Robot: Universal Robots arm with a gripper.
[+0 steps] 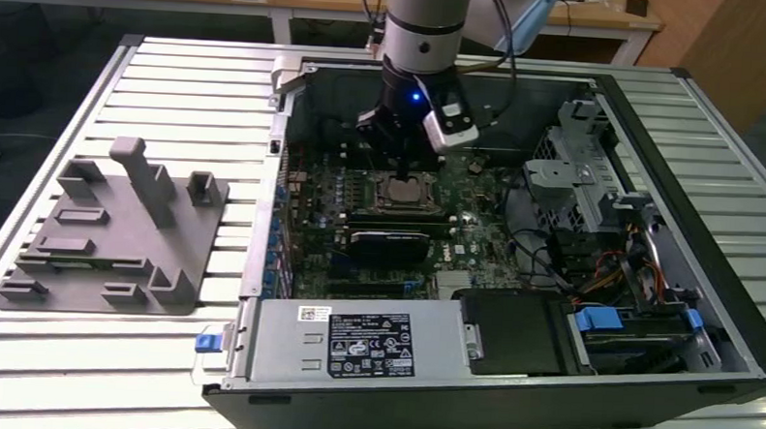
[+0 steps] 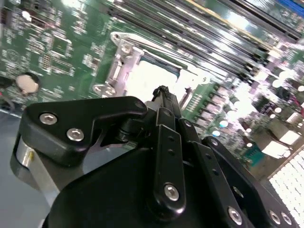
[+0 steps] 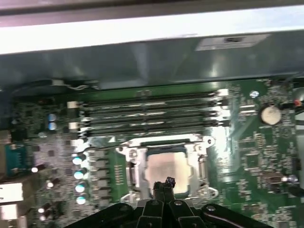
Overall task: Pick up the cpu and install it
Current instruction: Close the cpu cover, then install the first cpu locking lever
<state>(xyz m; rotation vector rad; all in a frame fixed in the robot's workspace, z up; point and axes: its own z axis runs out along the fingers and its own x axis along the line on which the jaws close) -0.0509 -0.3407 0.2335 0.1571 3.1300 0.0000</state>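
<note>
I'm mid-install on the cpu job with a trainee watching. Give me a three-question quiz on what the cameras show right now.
1. Fill in: the grey fixture stands on the table to the exterior view's ____ of the computer case.
2. Choose: the gripper is nearest to A) the grey fixture, B) the cpu, C) bare table.
3. True or false: the cpu lies inside the metal socket frame.
Key: 1 left; 2 B; 3 true.
</note>
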